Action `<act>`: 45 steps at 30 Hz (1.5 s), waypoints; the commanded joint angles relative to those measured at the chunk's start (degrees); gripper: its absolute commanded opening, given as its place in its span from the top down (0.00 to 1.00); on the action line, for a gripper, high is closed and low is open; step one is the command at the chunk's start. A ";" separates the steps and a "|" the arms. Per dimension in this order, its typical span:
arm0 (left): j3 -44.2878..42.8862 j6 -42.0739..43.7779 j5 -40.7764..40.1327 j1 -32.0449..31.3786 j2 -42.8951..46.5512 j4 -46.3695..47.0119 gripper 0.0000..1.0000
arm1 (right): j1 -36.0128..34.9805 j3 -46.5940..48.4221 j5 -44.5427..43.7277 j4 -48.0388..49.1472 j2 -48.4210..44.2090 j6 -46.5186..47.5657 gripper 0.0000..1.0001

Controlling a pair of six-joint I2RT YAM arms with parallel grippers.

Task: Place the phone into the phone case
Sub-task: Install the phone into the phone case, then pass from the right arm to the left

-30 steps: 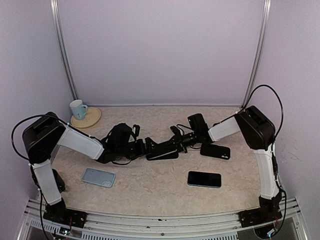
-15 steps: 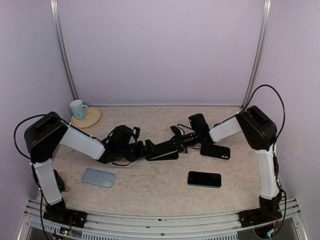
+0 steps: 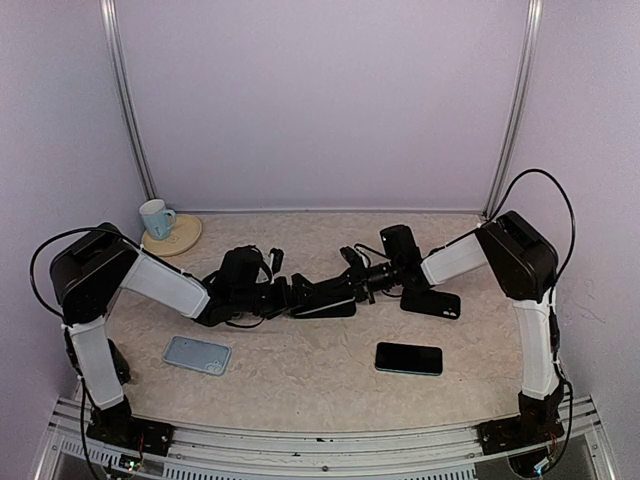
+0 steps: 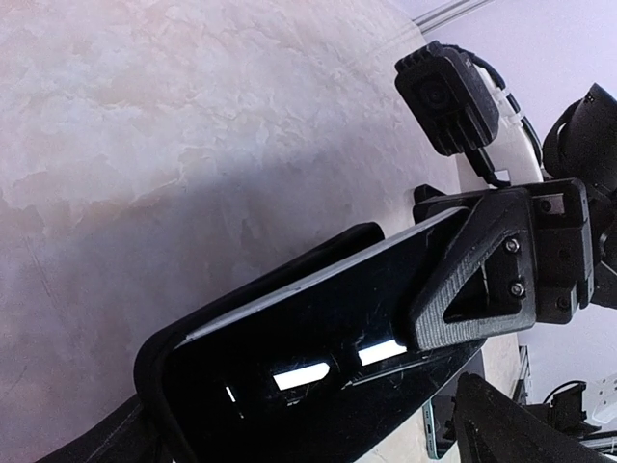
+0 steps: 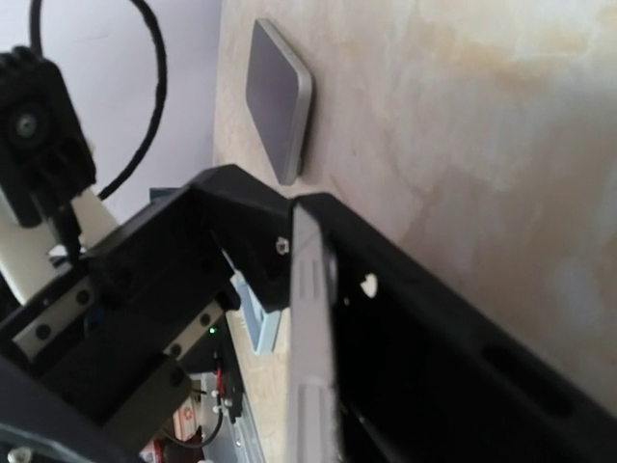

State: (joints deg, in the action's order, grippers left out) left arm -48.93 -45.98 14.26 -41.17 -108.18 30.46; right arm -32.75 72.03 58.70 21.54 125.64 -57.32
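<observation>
Phone sits part-way inside the phone case, tilted over the table, between the two claws. Right claw is clamped on the phone's exposed end. Left claw stands wide, its fingers around the near end of the case. The table surface is beige and marbled. On the near side of the left claw lies a pale-blue case; on the near side of the right claw, a black handset. Plain lilac walls enclose the table on three sides.
</observation>
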 commanded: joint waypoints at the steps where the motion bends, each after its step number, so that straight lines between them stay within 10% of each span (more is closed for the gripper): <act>1: 0.67 0.32 5.11 0.10 0.62 6.91 0.03 | -0.73 -0.73 2.97 5.30 -3.30 -0.76 1.00; 17: 3.05 -1.48 9.45 0.28 2.24 13.27 0.10 | -0.82 -4.15 5.53 14.77 -4.35 -3.86 1.00; 45: 6.80 -4.02 14.16 1.27 4.65 22.35 0.55 | -0.82 -6.04 6.36 15.65 -4.53 -0.94 1.00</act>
State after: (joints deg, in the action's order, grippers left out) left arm -42.02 -49.84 24.84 -39.51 -106.26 44.56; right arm -32.77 66.72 65.23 35.11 122.76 -58.13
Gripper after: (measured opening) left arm 0.470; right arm 0.048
